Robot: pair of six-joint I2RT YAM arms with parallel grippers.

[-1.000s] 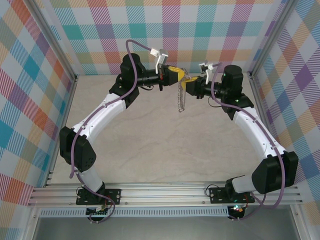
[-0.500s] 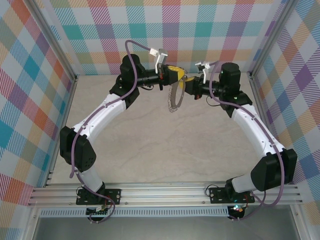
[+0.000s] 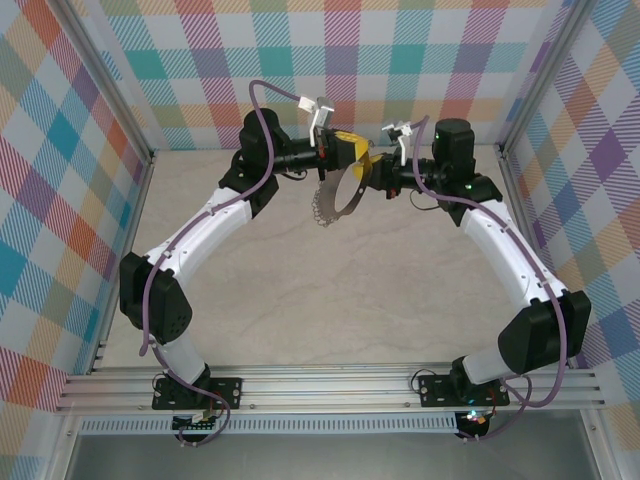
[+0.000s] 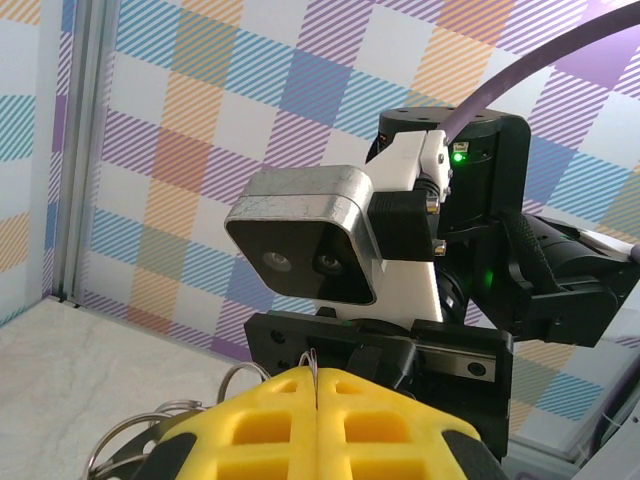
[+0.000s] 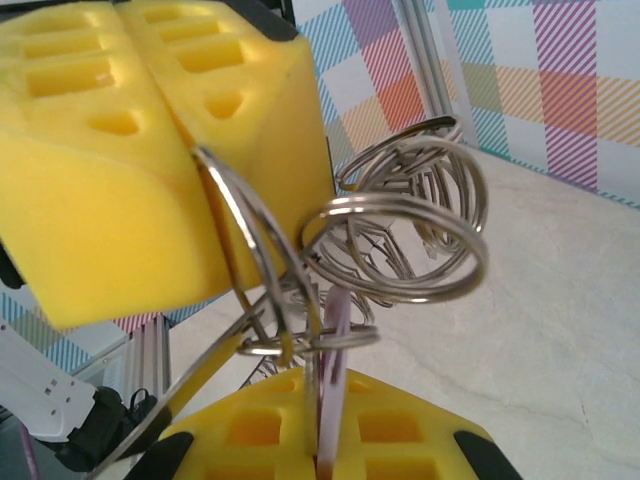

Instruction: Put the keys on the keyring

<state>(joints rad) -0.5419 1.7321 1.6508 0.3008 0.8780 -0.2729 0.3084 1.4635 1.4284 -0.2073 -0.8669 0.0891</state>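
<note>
While the left pincer (image 4: 315,392) clamps the keyring (image 3: 320,208), right pincer (image 5: 322,440) pinches the key (image 5: 335,370), touching its loops.

keyring (image 5: 420,150) in left pincer (image 3: 350,152) | key (image 5: 336,375) in right pincer (image 5: 320,445) | both above table (image 3: 300,290)

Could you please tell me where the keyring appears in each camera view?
Top external: keyring hangs at centre back.
Left wrist: its loops peek out bottom left.
Right wrist: coiled loops at centre.
Shared landmark: left pincer's yellow pads, clamping it.
</note>
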